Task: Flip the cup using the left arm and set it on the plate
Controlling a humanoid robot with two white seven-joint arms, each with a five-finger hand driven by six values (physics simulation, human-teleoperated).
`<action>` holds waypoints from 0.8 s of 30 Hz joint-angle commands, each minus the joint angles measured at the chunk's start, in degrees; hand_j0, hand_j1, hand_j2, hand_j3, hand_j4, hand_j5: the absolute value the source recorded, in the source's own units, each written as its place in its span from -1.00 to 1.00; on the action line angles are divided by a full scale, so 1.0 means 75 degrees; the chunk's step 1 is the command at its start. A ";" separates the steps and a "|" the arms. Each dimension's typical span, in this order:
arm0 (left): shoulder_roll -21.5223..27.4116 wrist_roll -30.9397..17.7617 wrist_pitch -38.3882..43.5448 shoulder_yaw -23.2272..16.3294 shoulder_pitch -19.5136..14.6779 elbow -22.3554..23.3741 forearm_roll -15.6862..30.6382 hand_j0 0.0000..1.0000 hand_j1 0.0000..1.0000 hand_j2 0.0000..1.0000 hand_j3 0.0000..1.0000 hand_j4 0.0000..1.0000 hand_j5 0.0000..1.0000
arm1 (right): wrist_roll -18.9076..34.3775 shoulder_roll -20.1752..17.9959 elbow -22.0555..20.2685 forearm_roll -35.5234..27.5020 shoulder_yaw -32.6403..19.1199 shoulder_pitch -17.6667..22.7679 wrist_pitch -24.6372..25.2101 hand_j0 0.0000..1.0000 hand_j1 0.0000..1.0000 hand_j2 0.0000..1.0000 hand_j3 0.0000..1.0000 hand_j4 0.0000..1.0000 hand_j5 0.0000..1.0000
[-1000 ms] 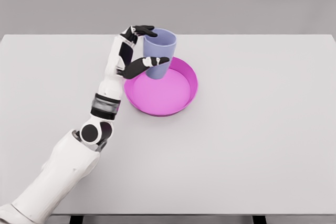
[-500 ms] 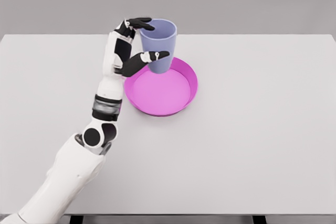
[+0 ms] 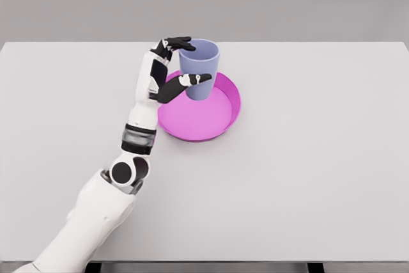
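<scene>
Already upright, mouth up: lilac cup (image 3: 199,68) held over the far-middle part of the magenta plate (image 3: 211,123), probably so that lowering ends inside the rim. Clasped from the left by the left hand (image 3: 167,71), fingers (image 3: 177,43) hooked over the lip, thumb across the near wall, a pinch suited to keeping it vertical. Contact of base with plate not clear. Plate resting on the white bench (image 3: 307,158). Right hand absent.

Table (image 3: 307,177): plate (image 3: 223,123) a little left of centre. Cup (image 3: 199,68): upright, mouth up, over the plate's 12 o'clock edge. Left hand (image 3: 171,68): at the cup's 9 o'clock, fingers round it; arm from 7 o'clock.
</scene>
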 commanded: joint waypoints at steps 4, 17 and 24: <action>-0.0071 0.0035 0.0000 0.0011 0.0000 0.0134 -0.0005 -0.14 -0.14 -0.14 -0.14 -0.14 -0.14 | 0.0001 0.0000 0.0003 0.0001 0.0002 0.0000 0.0000 1.00 1.00 1.00 1.00 1.00 1.00; -0.0059 0.0023 0.0000 0.0070 -0.0082 0.1001 -0.0157 -0.13 -0.13 -0.13 -0.13 -0.13 -0.13 | 0.0001 0.0000 0.0003 0.0001 0.0002 0.0000 0.0000 1.00 1.00 1.00 1.00 1.00 1.00; -0.0047 -0.0012 0.0000 0.0093 -0.0094 0.0966 -0.0216 0.26 0.26 0.26 0.26 0.26 0.26 | 0.0001 0.0000 0.0003 0.0001 0.0002 0.0000 0.0000 1.00 1.00 1.00 1.00 1.00 1.00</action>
